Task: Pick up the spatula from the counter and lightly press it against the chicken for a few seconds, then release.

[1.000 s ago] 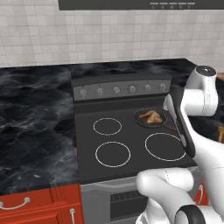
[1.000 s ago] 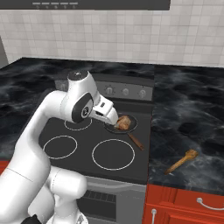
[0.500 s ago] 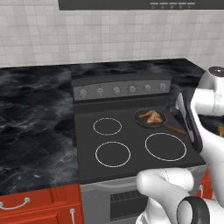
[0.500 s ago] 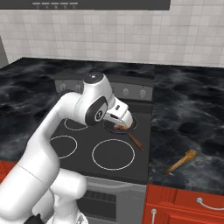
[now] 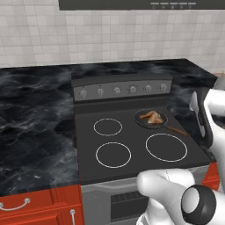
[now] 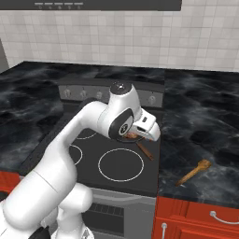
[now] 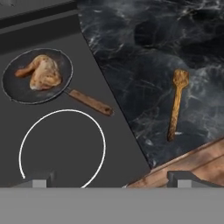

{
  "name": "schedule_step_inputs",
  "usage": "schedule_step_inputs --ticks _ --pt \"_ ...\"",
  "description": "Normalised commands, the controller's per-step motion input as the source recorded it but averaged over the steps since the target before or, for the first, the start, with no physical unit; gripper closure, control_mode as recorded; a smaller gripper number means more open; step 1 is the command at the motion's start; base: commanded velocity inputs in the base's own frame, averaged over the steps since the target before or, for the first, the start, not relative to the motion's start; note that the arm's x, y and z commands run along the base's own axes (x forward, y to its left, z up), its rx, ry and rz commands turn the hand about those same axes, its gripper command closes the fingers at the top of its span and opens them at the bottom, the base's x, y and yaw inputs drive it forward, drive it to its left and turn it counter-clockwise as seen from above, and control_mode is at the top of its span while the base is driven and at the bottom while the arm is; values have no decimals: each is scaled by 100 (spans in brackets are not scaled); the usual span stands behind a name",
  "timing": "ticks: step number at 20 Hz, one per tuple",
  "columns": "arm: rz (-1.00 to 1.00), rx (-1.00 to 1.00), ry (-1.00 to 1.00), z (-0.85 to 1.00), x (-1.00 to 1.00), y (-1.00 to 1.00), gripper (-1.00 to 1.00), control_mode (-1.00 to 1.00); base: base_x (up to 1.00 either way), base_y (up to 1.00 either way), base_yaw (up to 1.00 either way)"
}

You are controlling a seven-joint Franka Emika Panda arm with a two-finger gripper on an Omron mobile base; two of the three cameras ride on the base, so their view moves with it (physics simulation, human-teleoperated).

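Hovering with my tool (image 7: pixel 111 180) spread wide and empty, I see the spatula (image 7: pixel 176 103) flat on the black marble tabletop (image 7: pixel 131 48) beside the dark stove (image 7: pixel 65 144), white tiles (image 6: pixel 116 32) behind.

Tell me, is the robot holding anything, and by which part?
Nothing is held: the jaws stand open, and the spatula lies untouched on the counter.
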Motion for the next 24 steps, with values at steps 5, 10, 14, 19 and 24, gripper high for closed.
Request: schedule_step_inputs --ticks 5,10,14,19,24 --pt "-3 0 0 -17 0 -45 -100 -100 0 0 0" --pt "-2 0 0 -27 -2 -46 -100 -100 0 0 0" --pt "-2 0 0 -26 0 -44 -100 -100 0 0 0" --pt "-4 0 0 -24 0 -32 -100 -100 0 0 0" --pt "-4 0 2 -25 0 -30 -100 -100 0 0 0"
